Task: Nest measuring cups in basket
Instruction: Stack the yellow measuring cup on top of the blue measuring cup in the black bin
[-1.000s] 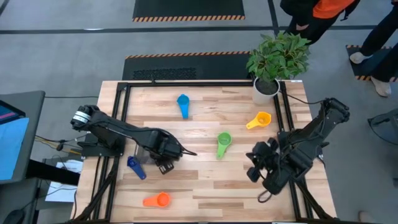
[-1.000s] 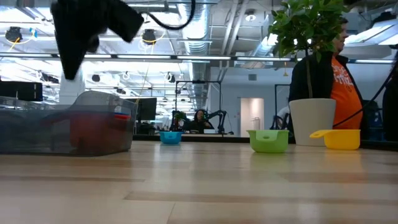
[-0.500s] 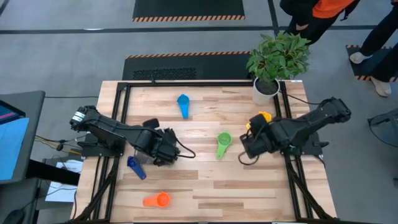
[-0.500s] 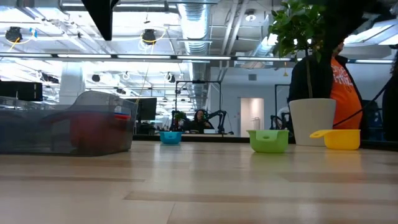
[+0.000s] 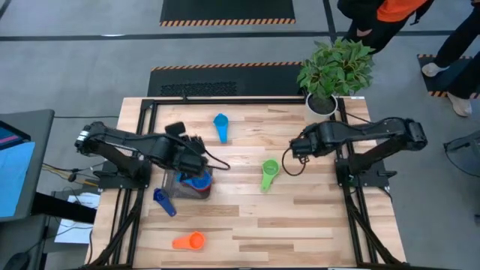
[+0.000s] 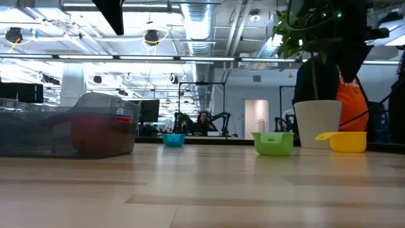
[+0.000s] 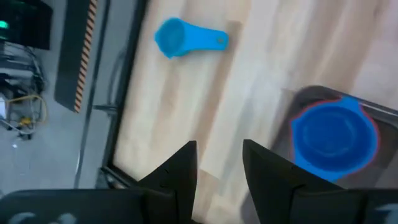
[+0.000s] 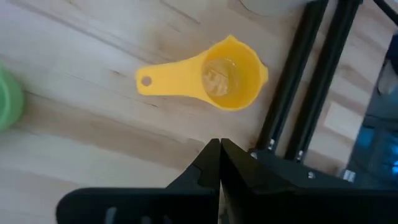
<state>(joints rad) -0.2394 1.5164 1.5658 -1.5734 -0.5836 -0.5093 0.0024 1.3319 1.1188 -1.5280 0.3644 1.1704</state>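
Observation:
The dark grey basket (image 5: 191,184) stands left of the table's centre. It holds a blue cup (image 7: 334,138) set inside a red one. My left gripper (image 7: 217,167) hangs open above and just beyond the basket (image 7: 292,102), touching nothing. Loose on the wood lie the light blue cup (image 5: 220,126), green cup (image 5: 268,172), dark blue cup (image 5: 163,201) and orange cup (image 5: 189,241). My right gripper (image 8: 219,155) is shut and hovers above the yellow cup (image 8: 217,78), which my right arm hides in the high view.
A white pot (image 5: 321,105) with a leafy plant stands at the far right corner, close behind the yellow cup (image 6: 345,140). Black frame rails (image 8: 311,74) run along the table's edges. People stand beyond the far right corner. Bare wood lies across the near middle.
My left gripper has risen from the basket and drawn back toward the far edge, uncovering the blue cup inside the red one. My right gripper has swung from the near right toward the far edge and now hangs over the yellow cup.

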